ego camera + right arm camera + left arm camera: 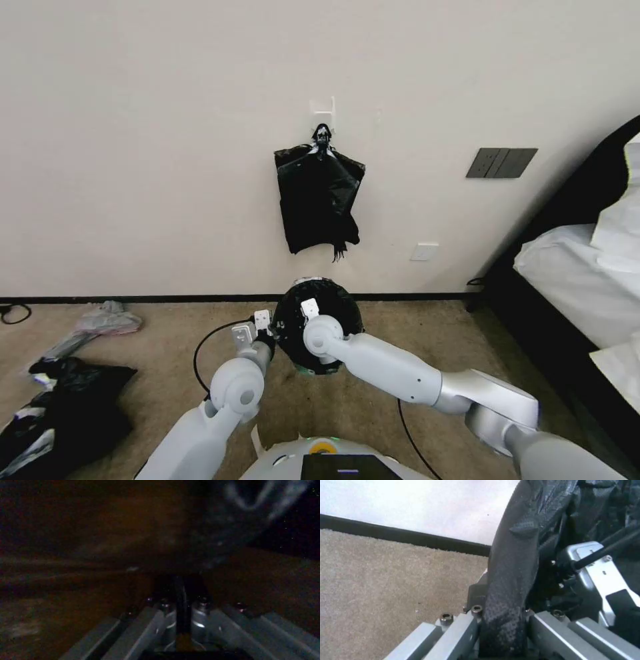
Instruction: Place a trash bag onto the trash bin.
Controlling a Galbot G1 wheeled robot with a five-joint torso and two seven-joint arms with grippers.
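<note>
– Left pincer (256, 328) at the left wall of the trash bin (309, 370), pressed together on a fold of the trash bag (321, 301), film running up between the two pads. Agreed?

– Agreed. Right pincer (309, 310) reaching over the near rim of the bin and down inside, into darkness. Spread or pressed together: pressed together.

– And the bag itself?

– Sitting on the bin, draped over the mouth and down the walls, with just a pale sliver of bin showing below the hem on the near side.

– How far along, then?

– Judged mostly done: bag opened, seated over the rim. Probably left: pushing the liner down inside, smoothing the left edge, letting go. Far rim hard to judge.

– Pointing which way?

– Bin upright, long axis vertical, mouth up. Bag the same, mouth up, its skirt hanging downward.

– Around the bin?

– Carpet (400, 320) underneath. Bundle of black bags (319, 200) hung on the wall above and behind the bin. Black heap (63, 407) far left of the bin. Bed (573, 267) well off to the bin's right.
</note>
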